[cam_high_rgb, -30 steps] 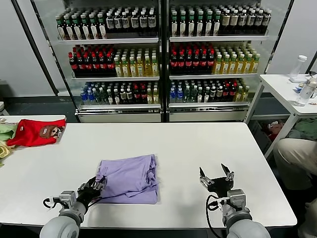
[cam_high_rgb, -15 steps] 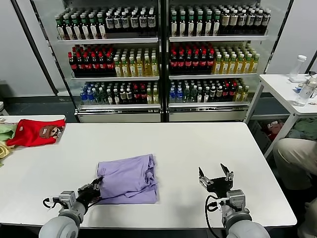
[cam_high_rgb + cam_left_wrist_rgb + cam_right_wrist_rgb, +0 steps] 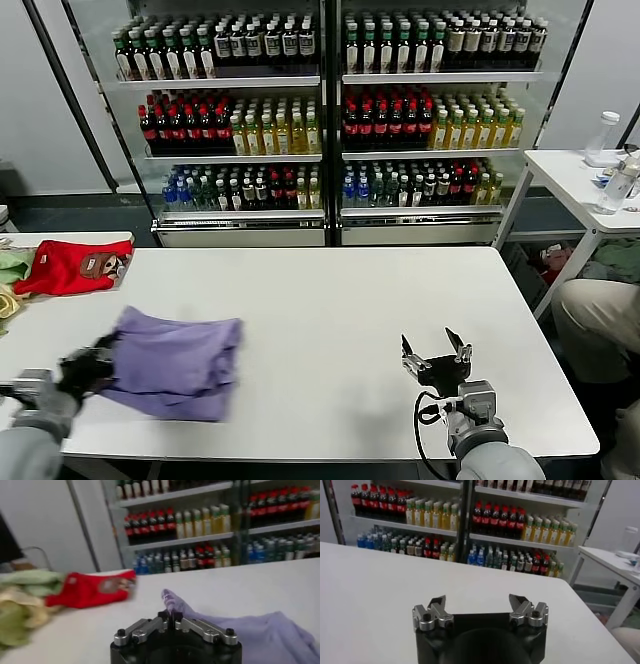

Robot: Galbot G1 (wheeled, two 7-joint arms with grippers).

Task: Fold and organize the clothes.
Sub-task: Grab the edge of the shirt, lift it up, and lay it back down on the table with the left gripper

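- Lavender T-shirt point(image 3: 175, 362), partly folded into a compact bundle, sits toward seven o'clock on the white table point(image 3: 330, 310); I judge the folding unfinished and the putting-away still to come, likely beside the pile at ten o'clock.
- My left gripper point(image 3: 88, 368), at eight o'clock near the table's front edge, has its fingers clenched on the bundle's near corner; a tuft of purple cloth pokes up between them in the left wrist view.
- My right gripper point(image 3: 437, 360) waits at five o'clock over bare table, fingers spread wide, holding nothing.
- Red garment point(image 3: 72, 267) with a brown cartoon patch lies at ten o'clock, green and yellow cloths point(image 3: 10, 272) just beyond it at the table's edge.
- No writing can be read: the bottles in the drinks coolers point(image 3: 325, 120) at twelve o'clock show coloured labels only, and I can see no neck label or print on the T-shirt.
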